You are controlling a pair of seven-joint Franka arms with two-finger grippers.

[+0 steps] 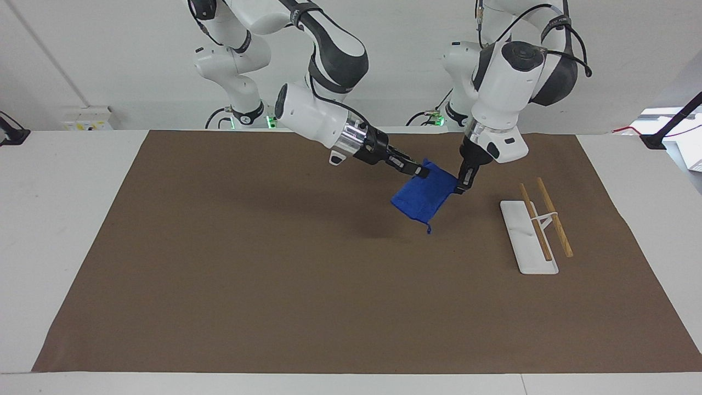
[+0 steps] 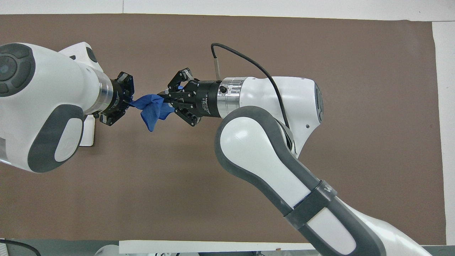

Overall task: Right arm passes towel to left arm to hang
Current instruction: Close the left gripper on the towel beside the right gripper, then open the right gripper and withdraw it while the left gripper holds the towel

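Facing view first: your right gripper (image 1: 419,171) pinches one upper corner of the towel (image 1: 422,197), and your left gripper (image 1: 460,188) is clamped on the other, so it hangs between them over the mat (image 1: 274,285), near the robots' edge, beside the rack (image 1: 529,237).

Overhead view: the towel (image 2: 151,108) bunches between both closed grippers, left (image 2: 128,102), right (image 2: 164,101).

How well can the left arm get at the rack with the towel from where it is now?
Probably yes. The left end effector is at one corner of the towel, and the rack stands beside it toward the left arm's end with nothing between. The right end effector grips another corner.
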